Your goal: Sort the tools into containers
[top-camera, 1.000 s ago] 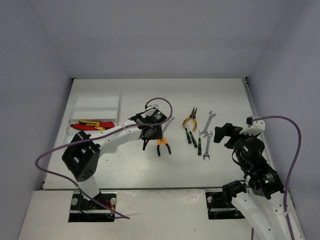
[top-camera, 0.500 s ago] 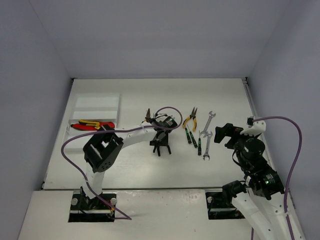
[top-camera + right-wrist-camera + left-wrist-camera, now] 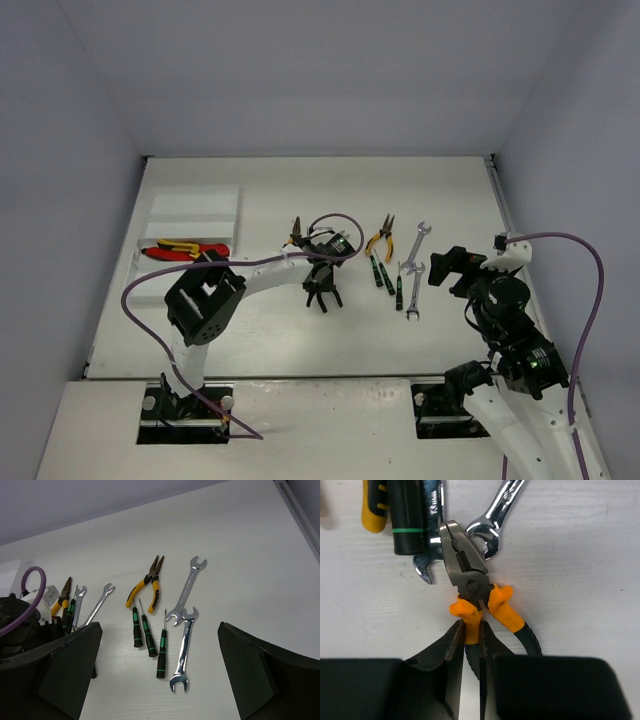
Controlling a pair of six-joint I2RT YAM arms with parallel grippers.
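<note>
My left gripper [image 3: 471, 642] is shut on one handle of orange-handled pliers [image 3: 468, 575], low over the table; in the top view it [image 3: 322, 292] hides them. Two silver wrenches [image 3: 492, 517] and a black-green screwdriver [image 3: 405, 515] lie just past the pliers' head. My right gripper [image 3: 452, 268] is wide open and empty, above three screwdrivers [image 3: 148, 635], two wrenches [image 3: 183, 647] and yellow-handled pliers [image 3: 147, 582]. The white tray [image 3: 195, 210] stands far left, with red and yellow cutters [image 3: 185, 250] at its near side.
Another pair of yellow-handled pliers [image 3: 296, 232] lies just beyond my left wrist. Purple cables loop over both arms. The table's raised rim [image 3: 497, 200] runs along the right side.
One second ago my left gripper was partly open and further left; it has moved right and lower and closed on the pliers. In the last half second it barely moved. The right arm is still.
</note>
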